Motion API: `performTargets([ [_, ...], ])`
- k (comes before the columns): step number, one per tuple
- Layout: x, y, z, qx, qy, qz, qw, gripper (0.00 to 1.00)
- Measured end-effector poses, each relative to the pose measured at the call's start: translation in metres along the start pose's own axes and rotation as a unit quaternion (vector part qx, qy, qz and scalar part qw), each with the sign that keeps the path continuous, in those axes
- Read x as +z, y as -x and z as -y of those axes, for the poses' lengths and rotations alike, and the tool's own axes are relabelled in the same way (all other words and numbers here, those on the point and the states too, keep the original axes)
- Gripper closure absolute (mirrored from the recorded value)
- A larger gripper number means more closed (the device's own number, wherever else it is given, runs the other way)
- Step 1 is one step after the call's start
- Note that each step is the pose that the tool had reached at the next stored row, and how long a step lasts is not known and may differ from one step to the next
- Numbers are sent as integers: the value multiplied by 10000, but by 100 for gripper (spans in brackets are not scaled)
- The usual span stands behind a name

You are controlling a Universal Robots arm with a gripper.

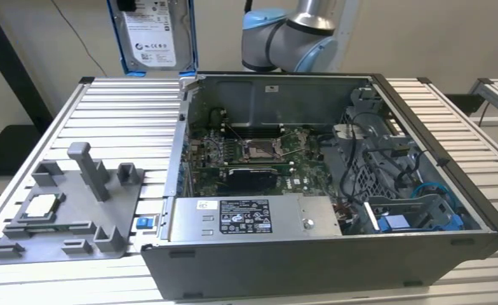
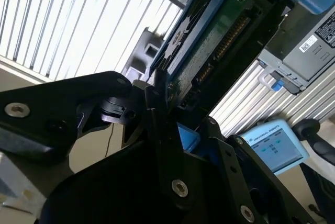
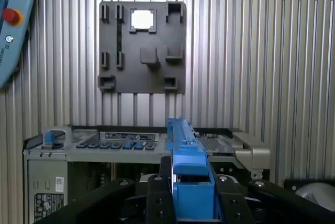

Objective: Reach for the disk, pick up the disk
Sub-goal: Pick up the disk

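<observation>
The disk hangs upright high above the table's far edge in the exterior view, its white label facing the camera and its blue bracket along the sides. In the second wrist view my gripper is shut on the disk, whose green circuit-board side and blue bracket show. In the first wrist view the disk's blue edge stands between the black fingers of the gripper.
An open computer case with a motherboard and a grey power-supply box stands on the slatted aluminium table. A grey fixture plate at the exterior view's left holds a processor chip. The robot arm rises behind the case.
</observation>
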State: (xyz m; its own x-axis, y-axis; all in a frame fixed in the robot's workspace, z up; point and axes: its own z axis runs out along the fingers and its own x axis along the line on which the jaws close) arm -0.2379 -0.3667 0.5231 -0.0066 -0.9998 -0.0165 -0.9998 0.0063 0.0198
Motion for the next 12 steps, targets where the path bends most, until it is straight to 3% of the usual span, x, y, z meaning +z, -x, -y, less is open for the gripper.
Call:
performTargets([
  [12, -8, 3, 414, 0, 9, 0, 10000, 100],
])
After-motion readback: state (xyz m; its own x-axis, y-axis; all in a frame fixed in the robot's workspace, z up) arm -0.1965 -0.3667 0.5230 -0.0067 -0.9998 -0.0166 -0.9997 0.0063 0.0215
